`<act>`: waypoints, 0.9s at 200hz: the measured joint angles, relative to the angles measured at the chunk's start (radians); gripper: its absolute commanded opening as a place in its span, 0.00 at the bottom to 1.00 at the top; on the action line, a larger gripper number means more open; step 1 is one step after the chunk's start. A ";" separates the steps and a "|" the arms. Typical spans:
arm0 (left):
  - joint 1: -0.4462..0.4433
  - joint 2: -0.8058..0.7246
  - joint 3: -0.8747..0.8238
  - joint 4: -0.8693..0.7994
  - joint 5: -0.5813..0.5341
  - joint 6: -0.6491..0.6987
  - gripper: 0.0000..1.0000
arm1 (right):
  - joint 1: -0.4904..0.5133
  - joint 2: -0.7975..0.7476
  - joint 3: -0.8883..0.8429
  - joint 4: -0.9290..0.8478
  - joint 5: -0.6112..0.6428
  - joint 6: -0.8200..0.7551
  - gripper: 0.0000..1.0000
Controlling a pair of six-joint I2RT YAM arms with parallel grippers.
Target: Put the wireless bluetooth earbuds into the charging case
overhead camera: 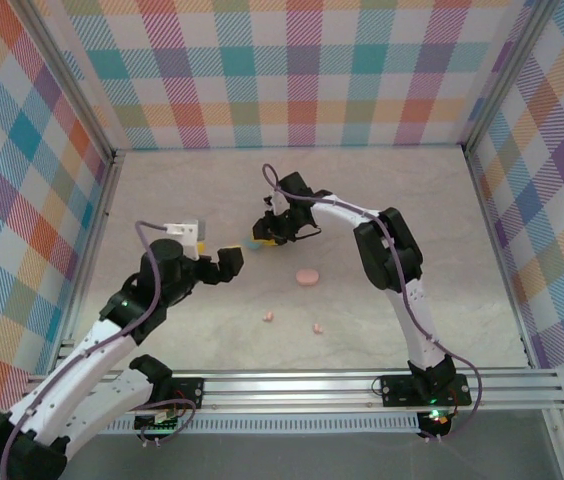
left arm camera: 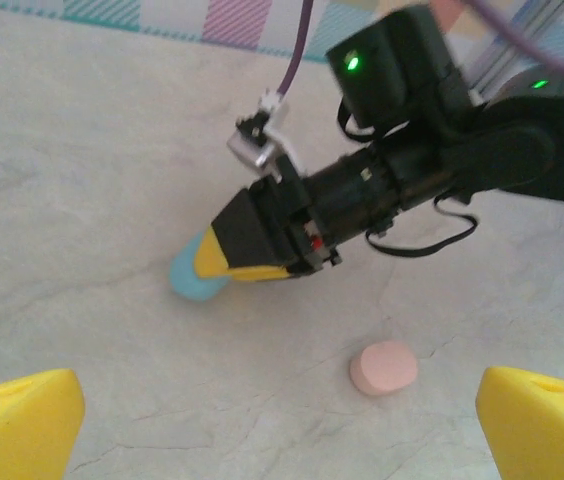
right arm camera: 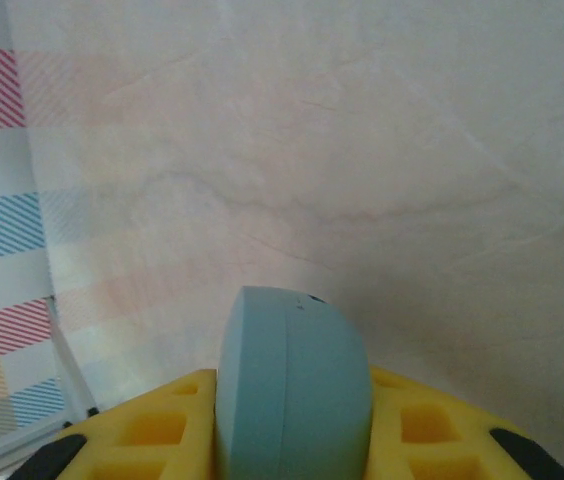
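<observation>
Earbuds: two pale pink buds lie on the table point(overhead camera: 412, 200) near its near edge, the left bud point(overhead camera: 269, 317) and the right bud point(overhead camera: 316, 328), close together but apart. Both are tiny rounded lumps. Their finer shape and which way they lie are too small to make out.

Pink case point(overhead camera: 307, 277): a smooth matte disc with rounded edges, lying flat just beyond the buds and clear of both grippers. In the left wrist view it point(left arm camera: 383, 367) reads as a plain pill-like puck. No seam or lid line can be seen.

Blue case point(overhead camera: 251, 244): a smooth light blue disc, gripped on edge by the right gripper point(overhead camera: 256, 240), left of and beyond the pink case. In the right wrist view the rounded rim point(right arm camera: 292, 400) faces the camera between yellow ribbed fingers point(right arm camera: 162, 425), with its lower part cut off by the frame. In the left wrist view, black and yellow fingertips cover most of the case point(left arm camera: 190, 280). Whether it touches the table cannot be told.

Left gripper point(overhead camera: 230, 262): jaws wide with nothing between them, just left of the blue case. Its yellow wedge-shaped fingertips point(left arm camera: 17, 420) are cut off at the bottom corners of the left wrist view.

The table is pale and marbled, with faint veins. The walls point(overhead camera: 292, 70) carry a pastel plaid pattern.
</observation>
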 measured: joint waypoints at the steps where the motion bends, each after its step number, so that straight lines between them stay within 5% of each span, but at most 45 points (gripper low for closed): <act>1: 0.000 -0.003 -0.001 0.000 0.000 0.000 1.00 | 0.000 0.001 0.000 -0.001 0.001 -0.001 0.24; 180: 0.000 0.014 -0.036 -0.101 -0.031 -0.043 1.00 | -0.001 -0.007 0.122 -0.258 0.283 -0.251 0.56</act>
